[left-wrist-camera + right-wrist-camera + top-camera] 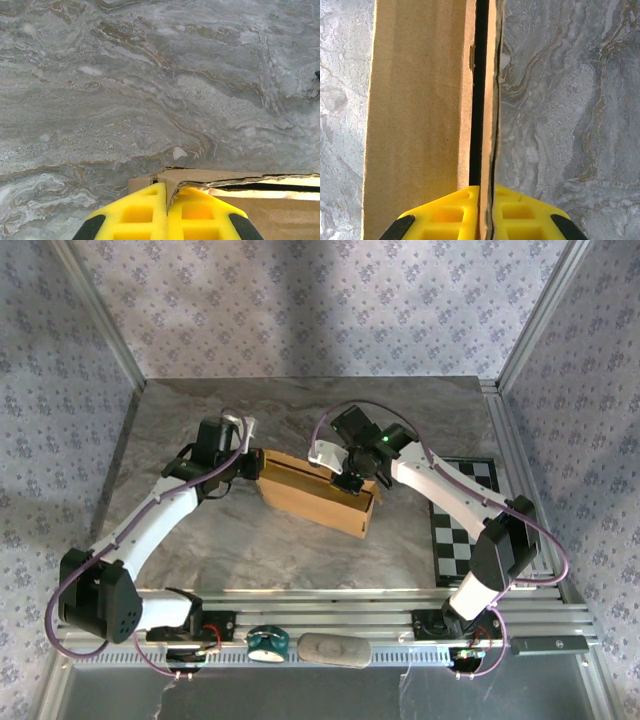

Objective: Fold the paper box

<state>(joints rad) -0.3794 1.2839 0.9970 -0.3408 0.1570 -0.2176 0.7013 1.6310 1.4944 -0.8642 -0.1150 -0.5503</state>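
one paper box [318, 498], one checkered board [458, 530], and two tools: left tool [169, 194], right tool [485, 192].

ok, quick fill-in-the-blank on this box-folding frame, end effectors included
1. The box is made of tan ___.
2. The left end effector is ___ on a box wall.
3. The right end effector clamps the ___ too.
4. The checkerboard lies under the ___ arm.
Missing: cardboard; shut; box; right.
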